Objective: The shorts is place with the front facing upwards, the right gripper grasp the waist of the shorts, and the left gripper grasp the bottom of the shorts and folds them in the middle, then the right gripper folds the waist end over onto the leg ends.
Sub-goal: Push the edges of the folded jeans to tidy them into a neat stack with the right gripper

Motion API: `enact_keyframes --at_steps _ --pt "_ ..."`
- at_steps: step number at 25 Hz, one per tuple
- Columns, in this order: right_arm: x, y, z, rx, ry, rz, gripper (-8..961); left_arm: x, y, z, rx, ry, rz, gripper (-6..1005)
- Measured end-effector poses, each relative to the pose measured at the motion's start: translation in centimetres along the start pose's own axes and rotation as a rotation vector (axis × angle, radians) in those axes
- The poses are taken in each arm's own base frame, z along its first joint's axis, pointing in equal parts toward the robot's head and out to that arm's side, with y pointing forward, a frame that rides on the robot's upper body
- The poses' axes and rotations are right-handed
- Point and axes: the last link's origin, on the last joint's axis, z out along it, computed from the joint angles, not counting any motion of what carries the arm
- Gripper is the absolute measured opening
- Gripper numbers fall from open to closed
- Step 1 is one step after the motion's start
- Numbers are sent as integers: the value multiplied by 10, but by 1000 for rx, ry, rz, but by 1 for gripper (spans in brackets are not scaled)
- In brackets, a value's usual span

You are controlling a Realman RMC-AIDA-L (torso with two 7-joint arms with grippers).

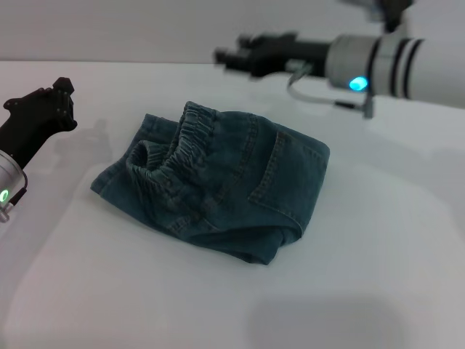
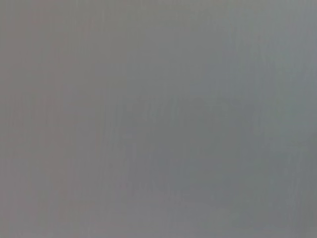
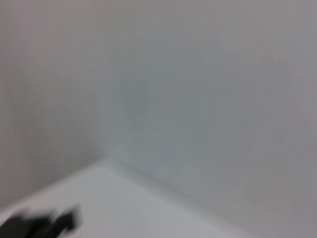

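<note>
The denim shorts (image 1: 240, 189) lie folded in a compact bundle on the white table (image 1: 378, 240). The ruffled elastic waist (image 1: 182, 142) rests on top, at the bundle's left side, puckered and partly standing up. A stitched pocket (image 1: 283, 174) faces up on the right half. I cannot make out the leg ends under the folded layers. My right gripper (image 1: 236, 57) hovers above the table behind the shorts, clear of the cloth. Off to the left, well apart from the bundle, is my left gripper (image 1: 40, 109). Neither holds anything.
Bare white tabletop surrounds the bundle on every side, and a pale wall (image 1: 145, 29) rises behind it. The left wrist view is plain grey. The right wrist view holds the table edge, the wall and a blurred dark shape (image 3: 39, 225) in one corner.
</note>
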Motion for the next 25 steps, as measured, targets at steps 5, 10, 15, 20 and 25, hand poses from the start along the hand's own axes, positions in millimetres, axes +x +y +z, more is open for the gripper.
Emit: enact_keyframes --at_steps 5,10,15,20,25 --pt "-6 -29 -37 128 -184 -3 547 4 2 -3 -27 31 -19 20" --pt "4 -48 -69 237 -243 -38 548 6 16 -4 -101 54 -29 20" --pt "17 -69 -104 357 -327 6 548 4 35 -3 -202 51 -12 21" --pt "32 -84 -136 460 -406 32 548 12 70 -11 -410 127 -3 22" --pt "43 -92 -153 500 -436 66 547 8 92 -17 -542 111 -9 23"
